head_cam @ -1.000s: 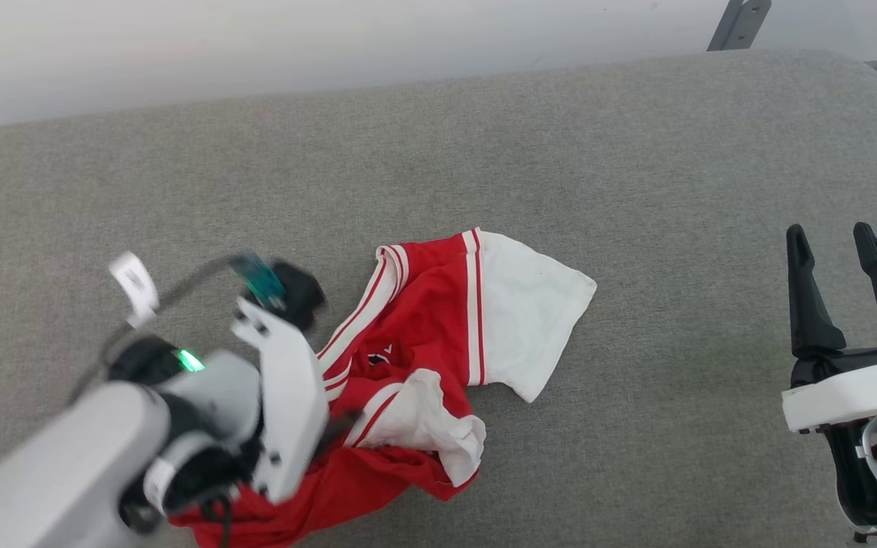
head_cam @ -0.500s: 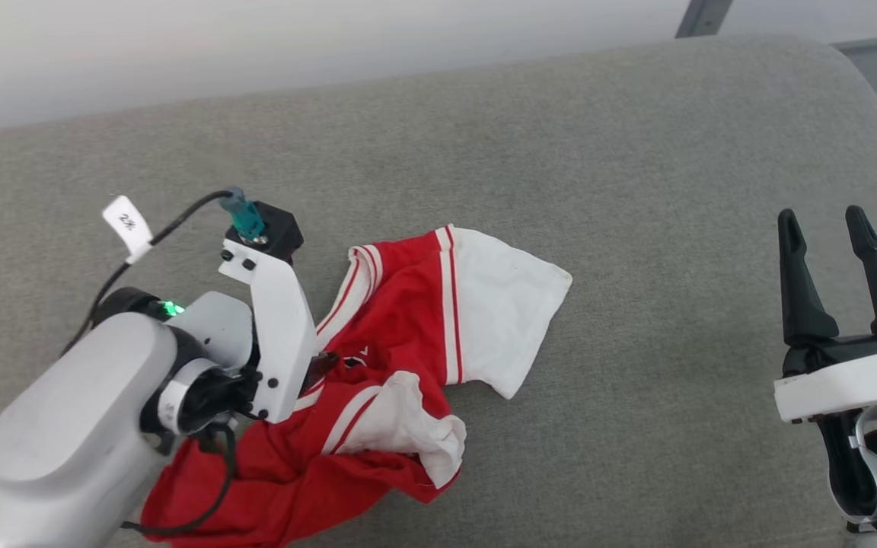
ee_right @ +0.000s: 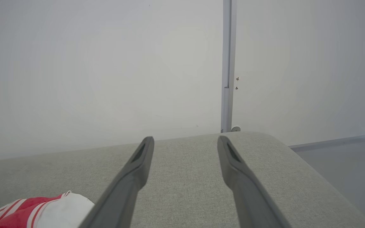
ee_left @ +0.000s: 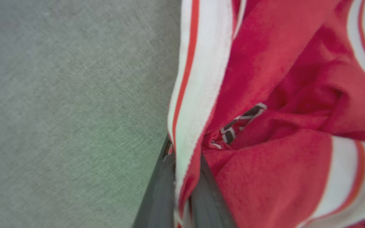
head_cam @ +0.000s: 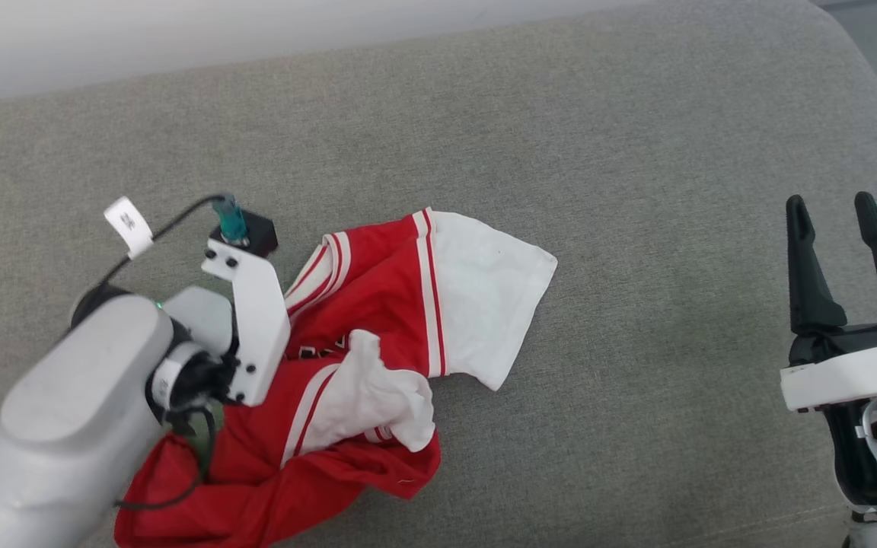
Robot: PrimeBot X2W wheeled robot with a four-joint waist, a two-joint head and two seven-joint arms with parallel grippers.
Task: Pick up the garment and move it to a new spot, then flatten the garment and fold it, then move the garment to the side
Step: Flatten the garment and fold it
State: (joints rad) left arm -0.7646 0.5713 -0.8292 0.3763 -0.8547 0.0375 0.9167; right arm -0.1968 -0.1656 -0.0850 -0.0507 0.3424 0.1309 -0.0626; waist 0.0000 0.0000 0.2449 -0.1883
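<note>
- The left gripper (ee_left: pixel 185 164) had its two dark fingers (ee_left: pixel 157 202) pinched tight on a white band with a thin red stripe, at the edge of the garment (ee_left: pixel 265 79), a bright red soft-fabric shirt with white sleeves.
- That banded edge probably gave a firmer hold than loose cloth, which would suit lifting the garment to a new spot.
- The right gripper (head_cam: pixel 829 205) held its long dark fingers (ee_right: pixel 128 183) spread wide with nothing between them. It hovered well apart from the garment on the right, apparently waiting.
- The garment (head_cam: pixel 377 281) lay crumpled on a broad grey woven-fabric cushion (head_cam: pixel 636 152), left of centre. One white sleeve was spread flat towards the right and the other was bunched on top.
- The pale left forearm (head_cam: pixel 65 426) lay over the garment's near red part, and a black cable with a white tag (head_cam: pixel 128 224) looped above the wrist.
- The bunched folds seemed the main hindrance, since they could drag or twist when lifted.
- Behind the cushion stood a plain white wall (ee_right: pixel 74 63) with a grey metal post (ee_right: pixel 228 63).
</note>
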